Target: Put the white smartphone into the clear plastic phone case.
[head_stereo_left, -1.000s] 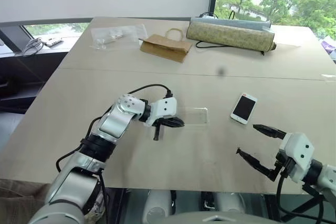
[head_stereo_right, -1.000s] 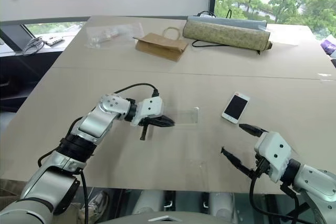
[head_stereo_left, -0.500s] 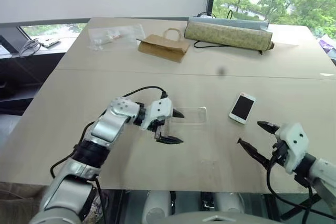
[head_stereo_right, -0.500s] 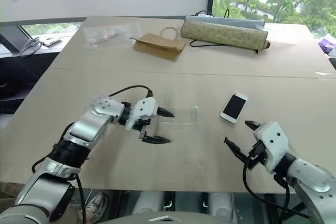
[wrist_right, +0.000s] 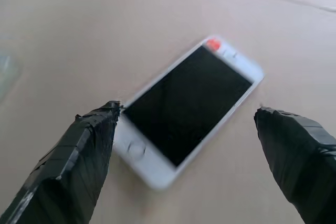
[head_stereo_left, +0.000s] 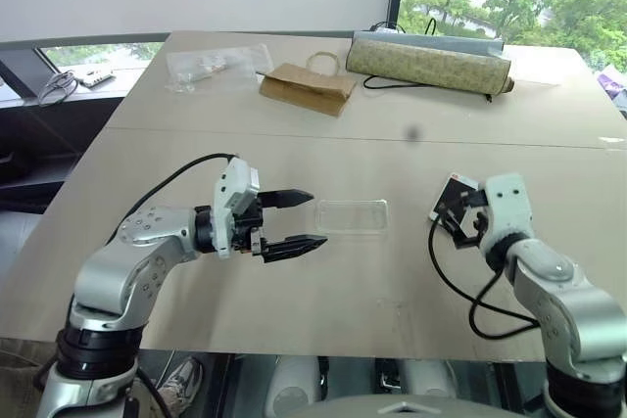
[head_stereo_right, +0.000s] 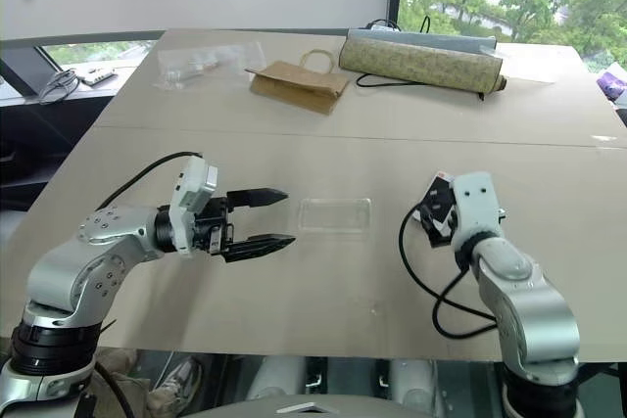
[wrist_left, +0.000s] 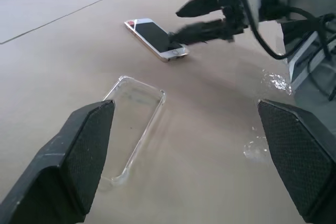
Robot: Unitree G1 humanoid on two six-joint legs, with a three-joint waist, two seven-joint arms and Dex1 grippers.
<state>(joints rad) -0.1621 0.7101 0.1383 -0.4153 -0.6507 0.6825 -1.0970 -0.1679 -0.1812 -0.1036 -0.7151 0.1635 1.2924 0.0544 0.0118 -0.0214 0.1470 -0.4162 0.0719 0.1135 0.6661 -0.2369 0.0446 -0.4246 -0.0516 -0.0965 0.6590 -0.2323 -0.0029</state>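
The white smartphone (wrist_right: 189, 103) lies screen up on the tan table (head_stereo_left: 392, 281), right of the middle. My right gripper (head_stereo_left: 458, 210) is open just over the phone's near end, a finger on either side of it and not touching it. The clear plastic phone case (head_stereo_left: 351, 216) lies flat and empty at the table's middle. My left gripper (head_stereo_left: 310, 219) hovers open a short way left of the case, its fingers pointing at it. The left wrist view has the case (wrist_left: 134, 124) close by, with the phone (wrist_left: 155, 36) and the right gripper (wrist_left: 197, 19) beyond.
At the far side of the table lie a brown paper bag (head_stereo_left: 309, 87), a long patterned roll (head_stereo_left: 429, 62) with a black cord, and a crinkled clear plastic bag (head_stereo_left: 211, 66). Cables (head_stereo_left: 59, 85) rest on the window sill at the left. The table's front edge is close to both arms.
My left gripper has opened and drawn back to the left and up from the case's end. The right gripper has swung forward to the phone and now points slantwise down at it.
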